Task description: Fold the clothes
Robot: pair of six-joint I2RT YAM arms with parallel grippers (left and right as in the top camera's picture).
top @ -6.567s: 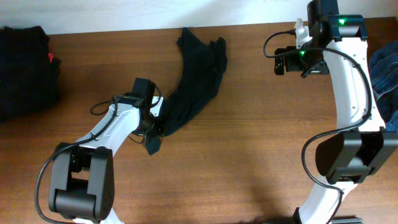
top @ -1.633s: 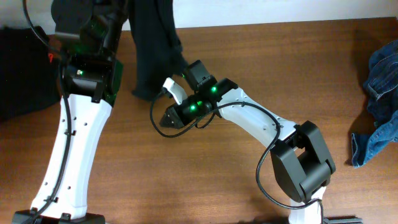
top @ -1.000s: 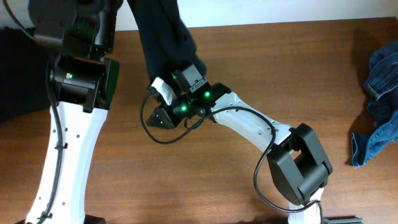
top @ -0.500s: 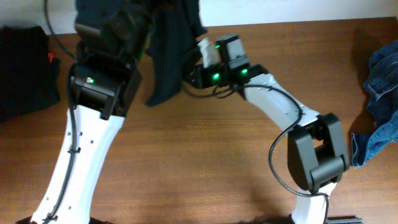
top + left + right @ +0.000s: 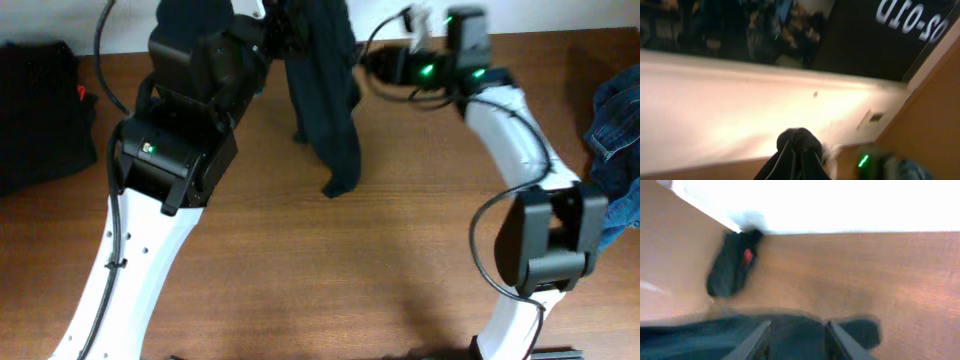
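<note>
Left hand (image 5: 799, 162) clamped tight on dark near-black cloth garment (image 5: 328, 110), held up over brown wooden counter (image 5: 400, 250) at 12 o'clock. Garment hung down, lower tip toward counter centre. Right hand (image 5: 800, 340) narrowly parted, just beside garment at its 3 o'clock. Black cloth bundle (image 5: 40, 120) at counter's 9 o'clock. Blue denim heap (image 5: 615, 120) at 3 o'clock.

Brown wooden table (image 5: 400, 250), white wall (image 5: 560, 12)
</note>
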